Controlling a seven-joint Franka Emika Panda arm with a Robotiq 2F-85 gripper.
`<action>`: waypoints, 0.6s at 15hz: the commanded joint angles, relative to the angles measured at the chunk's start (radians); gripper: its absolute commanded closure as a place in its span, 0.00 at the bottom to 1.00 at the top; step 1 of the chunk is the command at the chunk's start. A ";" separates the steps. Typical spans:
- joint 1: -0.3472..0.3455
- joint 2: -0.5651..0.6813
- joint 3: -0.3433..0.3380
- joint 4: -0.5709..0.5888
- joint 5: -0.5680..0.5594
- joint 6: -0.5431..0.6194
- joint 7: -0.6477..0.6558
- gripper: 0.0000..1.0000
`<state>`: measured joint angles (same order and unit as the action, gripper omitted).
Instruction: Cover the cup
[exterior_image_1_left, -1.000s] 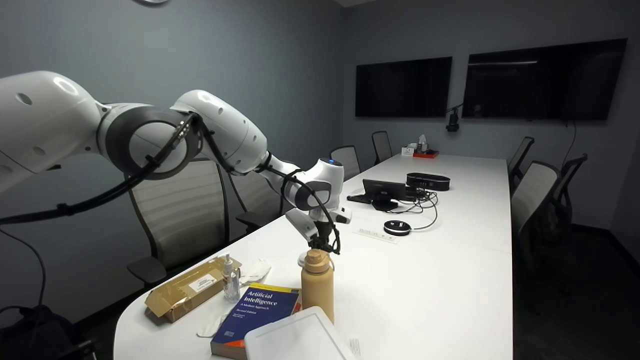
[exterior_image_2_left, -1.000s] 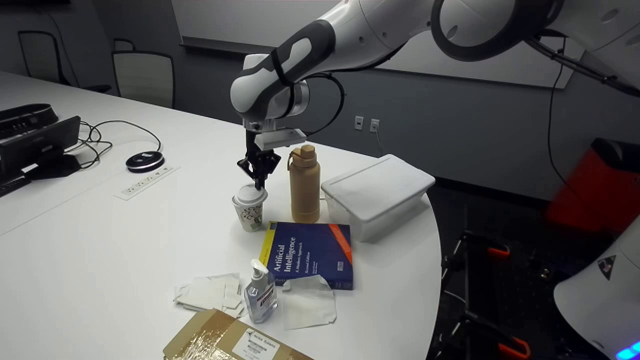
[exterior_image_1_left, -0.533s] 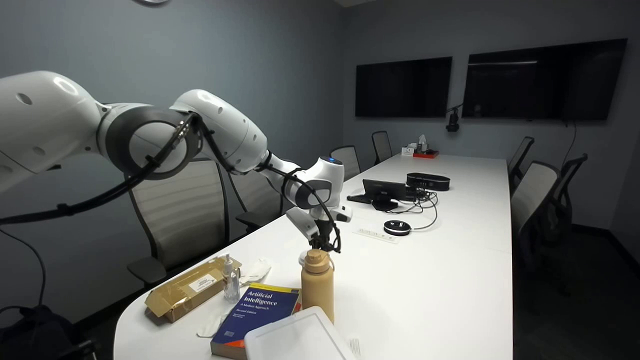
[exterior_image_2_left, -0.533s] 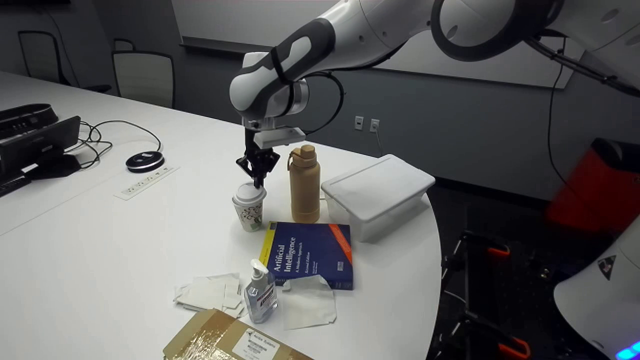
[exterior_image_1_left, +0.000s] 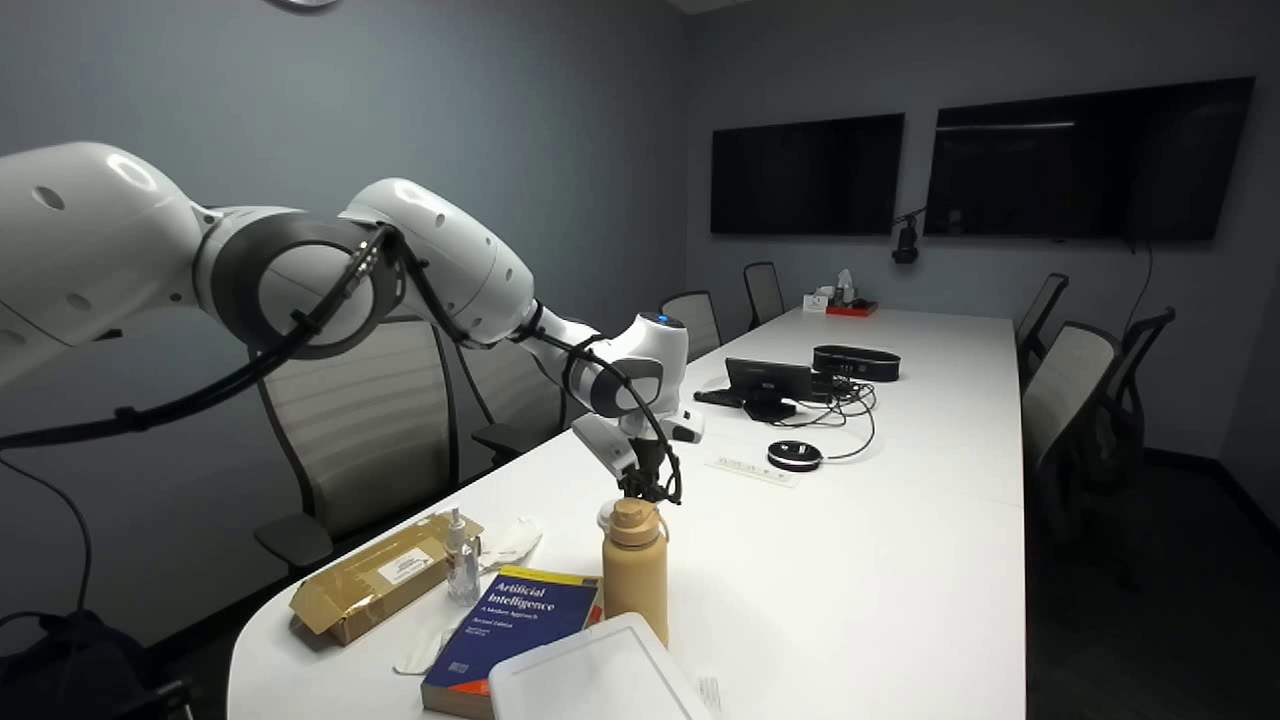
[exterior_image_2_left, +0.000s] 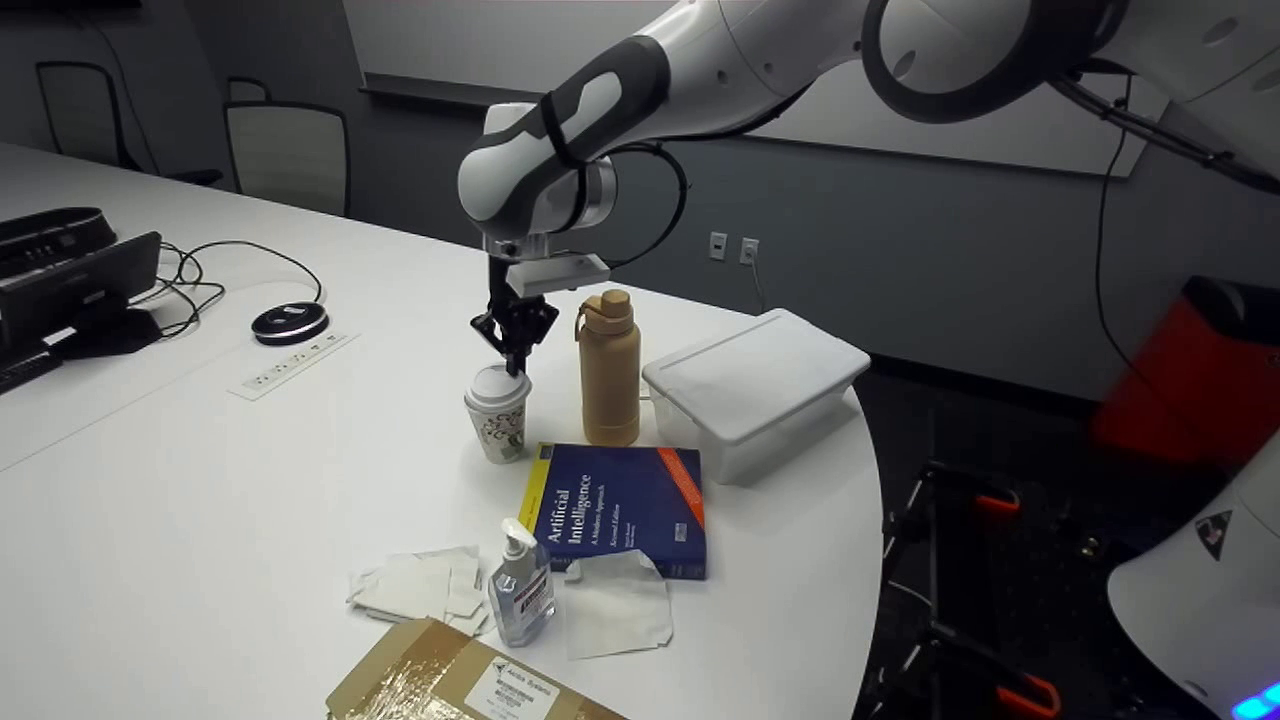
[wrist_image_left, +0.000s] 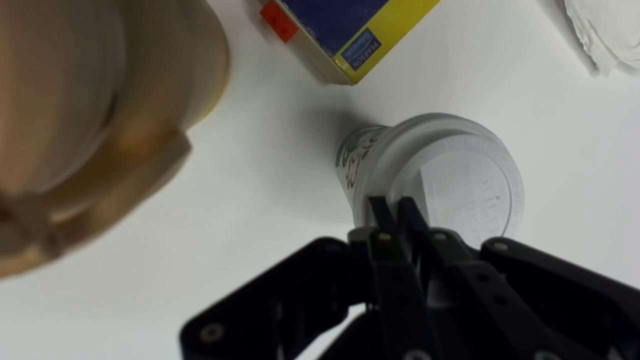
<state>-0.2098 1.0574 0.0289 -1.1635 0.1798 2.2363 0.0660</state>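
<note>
White table (exterior_image_2_left: 200, 520) with paper cup (exterior_image_2_left: 500, 425), tan tumbler (exterior_image_2_left: 610, 375), book (exterior_image_2_left: 620, 505), lidded bin (exterior_image_2_left: 755, 385)

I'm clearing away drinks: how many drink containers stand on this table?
2 visible: the tan bottle beside the white-lidded box, and the lidded paper cup under the gripper. Small items at the far end are too tiny to tell.

Chairs (exterior_image_1_left: 360, 430) line a long white table (exterior_image_1_left: 890, 560), and two dark screens (exterior_image_1_left: 808, 175) hang on the grey wall (exterior_image_1_left: 820, 60) beyond (a whiteboard (exterior_image_2_left: 440, 45) hangs on another).
</note>
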 joint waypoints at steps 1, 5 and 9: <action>0.011 0.002 -0.009 0.011 0.016 -0.009 0.015 0.98; 0.010 0.013 -0.007 0.021 0.017 -0.010 0.012 0.98; 0.009 0.026 -0.006 0.035 0.016 -0.016 0.010 0.98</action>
<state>-0.2096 1.0683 0.0291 -1.1604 0.1798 2.2363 0.0660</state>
